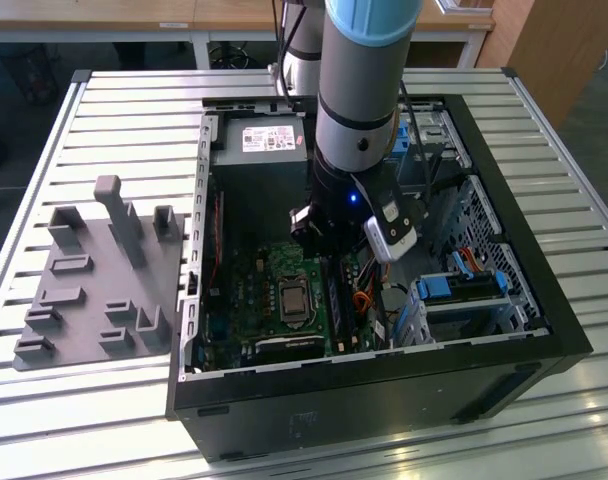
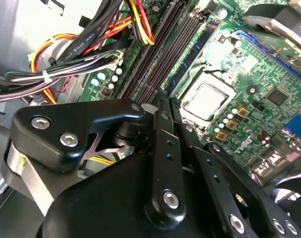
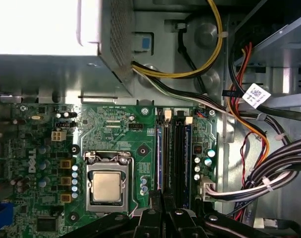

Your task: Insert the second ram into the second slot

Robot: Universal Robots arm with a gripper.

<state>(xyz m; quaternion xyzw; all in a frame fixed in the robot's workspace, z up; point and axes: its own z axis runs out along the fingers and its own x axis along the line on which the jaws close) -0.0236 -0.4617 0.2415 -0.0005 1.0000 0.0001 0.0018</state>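
Your gripper [image 2: 163, 106] is pinched shut right over the memory slots [image 3: 175, 153] on the motherboard [image 3: 116, 134], but can't tell if it's holding the second ram.

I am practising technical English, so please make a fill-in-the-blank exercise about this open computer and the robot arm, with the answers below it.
1. The robot arm reaches down into the open computer ___.
2. The grey fixture lies to the exterior view's ___ of the case.
3. In the first wrist view, the memory slots run between the silver processor and a bundle of ___.

Missing words: case; left; cables.
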